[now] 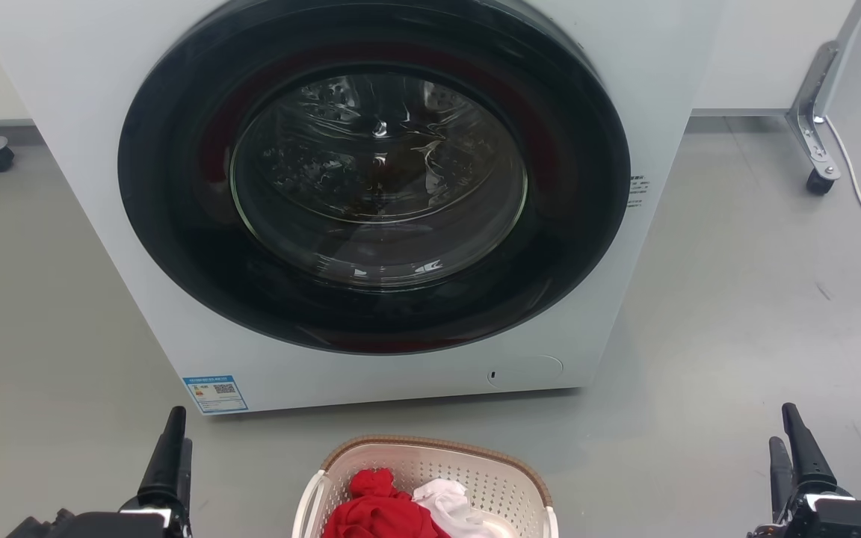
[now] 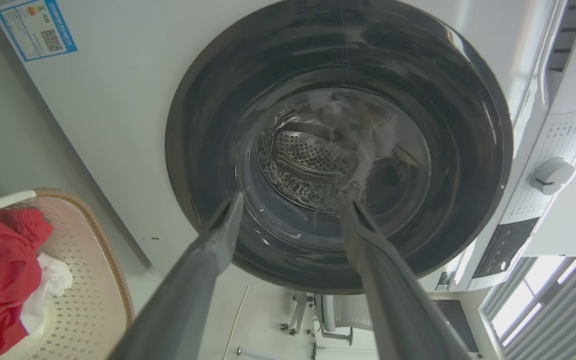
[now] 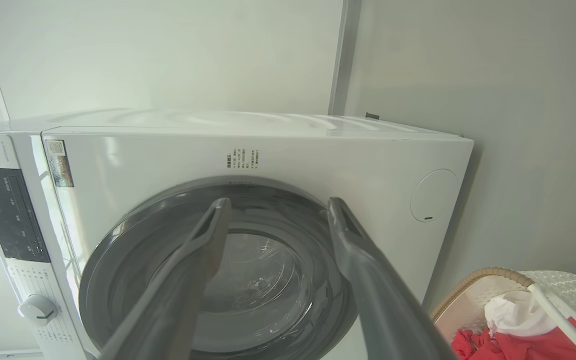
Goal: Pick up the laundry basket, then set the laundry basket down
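We note the laundry basket (image 1: 438, 443) on the floor (image 1: 699, 336), unlifted; left gripper (image 1: 180, 426) and right gripper (image 1: 782, 424) fingers spread apart, empty.

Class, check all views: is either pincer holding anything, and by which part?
Nothing is held: the left pincer and right pincer are open and empty, clear of the laundry basket.

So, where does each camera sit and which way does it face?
Head view: from the robot's head, forward and down at the washing machine and the laundry basket; left gripper and right gripper in the bottom corners.
Left wrist view: from the left wrist, along its open fingers, at the machine's door.
Right wrist view: from the right wrist, along its open fingers, at the same door.
Shared: all three show machine and basket.
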`<state>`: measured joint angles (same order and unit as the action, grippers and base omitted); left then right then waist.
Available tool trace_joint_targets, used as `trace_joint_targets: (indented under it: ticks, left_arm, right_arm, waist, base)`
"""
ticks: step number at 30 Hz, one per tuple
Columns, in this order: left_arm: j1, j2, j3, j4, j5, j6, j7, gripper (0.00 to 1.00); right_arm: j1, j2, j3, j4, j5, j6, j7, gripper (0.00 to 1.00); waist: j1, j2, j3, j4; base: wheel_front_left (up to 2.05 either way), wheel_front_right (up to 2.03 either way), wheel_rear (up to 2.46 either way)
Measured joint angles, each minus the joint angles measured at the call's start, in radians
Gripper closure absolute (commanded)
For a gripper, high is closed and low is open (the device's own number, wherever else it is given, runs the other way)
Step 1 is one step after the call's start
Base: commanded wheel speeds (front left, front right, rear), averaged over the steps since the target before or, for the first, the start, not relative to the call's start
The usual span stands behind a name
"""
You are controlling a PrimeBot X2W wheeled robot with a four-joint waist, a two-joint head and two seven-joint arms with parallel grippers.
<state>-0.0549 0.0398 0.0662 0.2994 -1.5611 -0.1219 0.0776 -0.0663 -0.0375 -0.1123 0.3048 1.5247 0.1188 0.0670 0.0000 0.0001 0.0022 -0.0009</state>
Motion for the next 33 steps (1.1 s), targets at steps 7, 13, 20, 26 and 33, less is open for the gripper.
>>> trace_joint_targets:
  ticks: [7,13,20,26,33]
  left_arm:
    - [-0.008,0.016,-0.022,-0.016,0.065,0.000,-0.036,0.00]
    - [-0.020,0.040,-0.052,-0.029,0.164,0.000,-0.065,0.00]
    - [-0.025,0.067,-0.090,-0.048,0.288,0.017,-0.094,0.00]
    - [-0.036,0.097,-0.132,-0.065,0.414,0.035,-0.116,0.00]
    - [-0.039,0.125,-0.179,-0.085,0.557,0.074,-0.142,0.00]
  right_arm:
    - [-0.004,-0.021,0.023,-0.008,-0.086,0.000,-0.034,0.00]
    - [-0.009,-0.044,0.058,-0.022,-0.201,-0.014,-0.058,0.00]
    - [-0.026,-0.071,0.106,-0.041,-0.341,-0.032,-0.084,0.00]
    - [-0.029,-0.104,0.155,-0.058,-0.470,-0.049,-0.105,0.00]
    - [-0.039,-0.134,0.207,-0.068,-0.611,-0.068,-0.132,0.00]
  waist:
    - [0.0000,0.0000,0.000,0.000]
    - [0.0000,0.0000,-0.001,-0.001]
    - [0.0000,0.0000,-0.002,-0.001]
    - [0.0000,0.0000,-0.003,0.000]
    - [0.0000,0.0000,-0.005,0.000]
  base:
    - [0.00,0.00,0.00]
    - [0.00,0.00,0.00]
    - [0.00,0.00,0.00]
    - [0.00,0.00,0.00]
    - [0.00,0.00,0.00]
